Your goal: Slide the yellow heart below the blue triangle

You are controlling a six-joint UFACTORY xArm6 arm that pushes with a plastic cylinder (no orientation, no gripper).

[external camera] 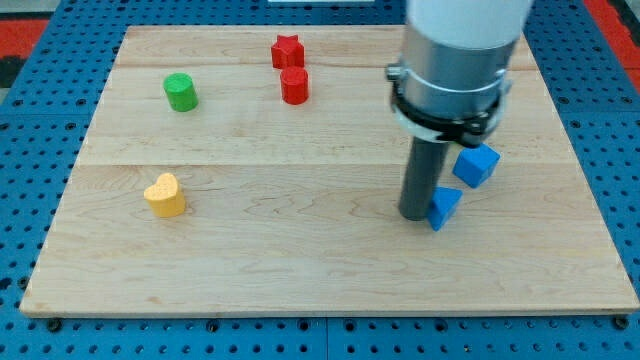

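Touching blue triangle: my tip | yellow heart well apart

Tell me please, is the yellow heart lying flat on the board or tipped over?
Flat. The yellow heart rests on the wooden board with its heart-shaped face upward, far to the view's left of my tip.

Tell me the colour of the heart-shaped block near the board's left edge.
Yellow. The heart shows plainly in the camera view, far left of my tip.
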